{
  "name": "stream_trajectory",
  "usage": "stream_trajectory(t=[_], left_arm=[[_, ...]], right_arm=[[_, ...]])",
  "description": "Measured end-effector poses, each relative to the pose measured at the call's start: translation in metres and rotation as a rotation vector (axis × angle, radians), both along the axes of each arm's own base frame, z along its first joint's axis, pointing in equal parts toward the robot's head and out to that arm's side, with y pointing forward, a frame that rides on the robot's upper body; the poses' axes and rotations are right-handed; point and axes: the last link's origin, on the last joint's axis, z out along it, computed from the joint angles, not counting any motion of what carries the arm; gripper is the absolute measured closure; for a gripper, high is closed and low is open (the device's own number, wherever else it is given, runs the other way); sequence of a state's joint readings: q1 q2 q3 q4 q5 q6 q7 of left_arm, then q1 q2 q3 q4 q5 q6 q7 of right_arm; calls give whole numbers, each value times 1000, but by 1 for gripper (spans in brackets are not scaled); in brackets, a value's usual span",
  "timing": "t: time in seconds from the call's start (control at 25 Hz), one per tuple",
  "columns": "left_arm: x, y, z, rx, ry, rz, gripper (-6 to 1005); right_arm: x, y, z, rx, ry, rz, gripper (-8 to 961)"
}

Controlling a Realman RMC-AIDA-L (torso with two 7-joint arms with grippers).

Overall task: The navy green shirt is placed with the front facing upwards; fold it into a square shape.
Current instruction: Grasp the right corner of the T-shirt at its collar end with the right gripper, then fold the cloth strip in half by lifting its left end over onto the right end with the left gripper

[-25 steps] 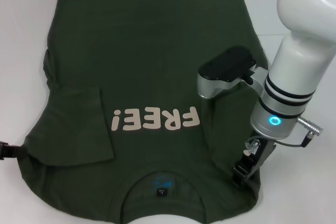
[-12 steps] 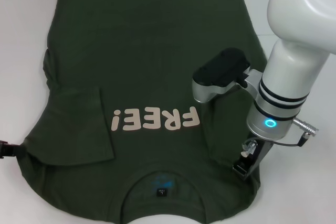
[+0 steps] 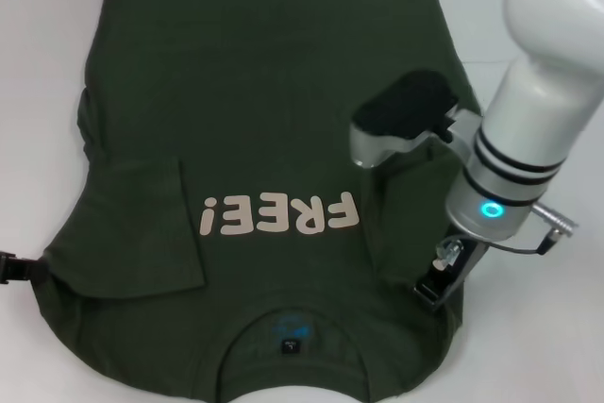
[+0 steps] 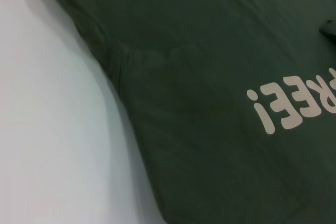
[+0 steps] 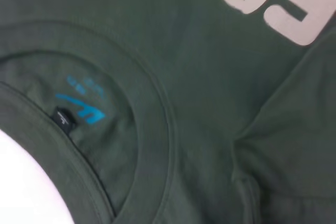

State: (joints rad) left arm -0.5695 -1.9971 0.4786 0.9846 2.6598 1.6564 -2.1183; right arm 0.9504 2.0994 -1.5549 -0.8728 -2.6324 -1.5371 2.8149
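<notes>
Now the right tool [image 3: 437, 290] sits on the shirt [image 3: 264, 101] at its sleeve fold (grip state unclear) — the body spreads leftward across the table [image 3: 38, 63]; left tool [image 3: 11, 268] grips the shirt's edge by the opposite sleeve.

Lab-style robot bench: bare white tabletop [image 3: 38, 63], nothing domestic.

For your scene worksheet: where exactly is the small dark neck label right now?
In the head view, the neck label sits inside the collar of the shirt, near the bottom edge, below the "FREE!" print.
</notes>
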Motion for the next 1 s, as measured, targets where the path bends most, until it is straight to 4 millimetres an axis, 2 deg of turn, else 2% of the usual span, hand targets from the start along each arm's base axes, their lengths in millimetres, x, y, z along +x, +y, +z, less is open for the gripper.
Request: stream_trajectory(t=[0.12, 0.16, 0.24, 0.64, 1.0], left_arm=[[0, 0, 0, 1, 0, 0, 974], [0, 0, 1, 2, 0, 1, 974], [0, 0, 1, -1, -2, 1, 974], [-2, -6, -5, -19, -36, 21, 974], [-3, -9, -7, -24, -59, 40, 974]], right_arm=[[5, -2, 18, 59, 87, -52, 920], [5, -2, 18, 59, 87, -52, 920], [13, -6, 28, 97, 144, -97, 920], [77, -27, 69, 272, 436, -308, 921], [125, -44, 84, 397, 651, -417, 920]])
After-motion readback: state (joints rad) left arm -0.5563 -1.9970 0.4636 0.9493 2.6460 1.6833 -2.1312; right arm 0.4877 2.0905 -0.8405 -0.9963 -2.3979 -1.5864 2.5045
